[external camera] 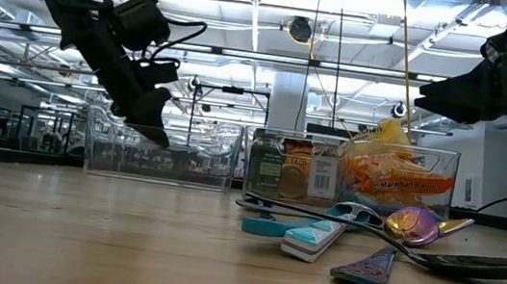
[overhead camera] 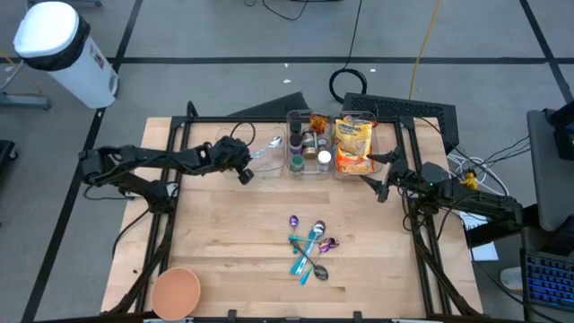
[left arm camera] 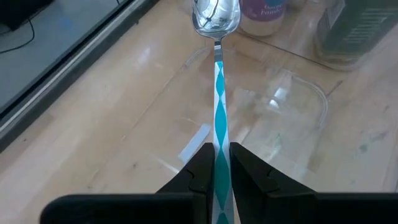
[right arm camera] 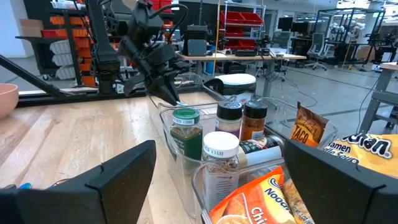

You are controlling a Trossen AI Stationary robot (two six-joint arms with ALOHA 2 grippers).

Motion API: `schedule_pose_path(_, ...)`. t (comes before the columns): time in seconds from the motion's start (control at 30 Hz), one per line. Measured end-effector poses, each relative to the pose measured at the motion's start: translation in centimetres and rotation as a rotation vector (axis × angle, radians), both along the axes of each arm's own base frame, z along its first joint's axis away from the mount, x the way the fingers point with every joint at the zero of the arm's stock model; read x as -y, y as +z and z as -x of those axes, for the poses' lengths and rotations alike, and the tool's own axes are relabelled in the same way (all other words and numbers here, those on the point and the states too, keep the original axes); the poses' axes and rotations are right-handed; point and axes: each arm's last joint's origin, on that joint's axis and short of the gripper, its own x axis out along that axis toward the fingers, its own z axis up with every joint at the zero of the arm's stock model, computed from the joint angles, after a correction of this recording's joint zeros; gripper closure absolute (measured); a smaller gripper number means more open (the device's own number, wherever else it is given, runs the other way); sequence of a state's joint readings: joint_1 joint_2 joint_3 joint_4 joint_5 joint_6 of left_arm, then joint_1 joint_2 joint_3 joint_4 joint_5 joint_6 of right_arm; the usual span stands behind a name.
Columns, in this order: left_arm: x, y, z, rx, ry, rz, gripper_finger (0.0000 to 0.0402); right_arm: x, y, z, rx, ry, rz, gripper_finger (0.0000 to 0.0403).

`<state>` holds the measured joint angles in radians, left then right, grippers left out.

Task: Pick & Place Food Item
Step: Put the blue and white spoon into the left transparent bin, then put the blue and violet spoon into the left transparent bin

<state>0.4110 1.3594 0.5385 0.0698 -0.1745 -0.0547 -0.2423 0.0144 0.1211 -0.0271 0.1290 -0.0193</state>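
Clamping the teal-and-white diamond-patterned metal spoon (left arm camera: 218, 106) by its handle, the left gripper (overhead camera: 243, 170) is held above the clear empty plastic bin (overhead camera: 261, 154). Spoon's long axis runs fwd from the fingers, bowl end over the bin. Right gripper (overhead camera: 384, 186) is spread wide and empty by the snack bags (overhead camera: 353, 144), well apart from the spoon.

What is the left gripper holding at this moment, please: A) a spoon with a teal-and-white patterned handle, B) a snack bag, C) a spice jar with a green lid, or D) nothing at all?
A: in the left wrist view the left gripper is shut on the spoon by its teal-and-white handle, with the bowl out over the clear bin.
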Motion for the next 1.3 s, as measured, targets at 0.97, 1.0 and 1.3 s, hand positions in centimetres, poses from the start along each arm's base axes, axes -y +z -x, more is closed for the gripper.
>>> schedule_pose_path(0.97,1.0,5.7,-1.1,0.089,-0.047,-0.111,0.0142,0.0,0.0,0.0,0.0,0.0,0.0,0.0055)
schedule_pose_path(1.0,1.5,6.4,-1.2,0.106,-0.06,-0.107,0.0138,0.0,0.0,0.0,0.0,0.0,0.0,0.0055)
schedule_pose_path(1.3,8.1,10.4,-2.5,0.298,-0.388,0.03,0.0128,0.0,0.0,0.0,0.0,0.001,0.0,0.0055)
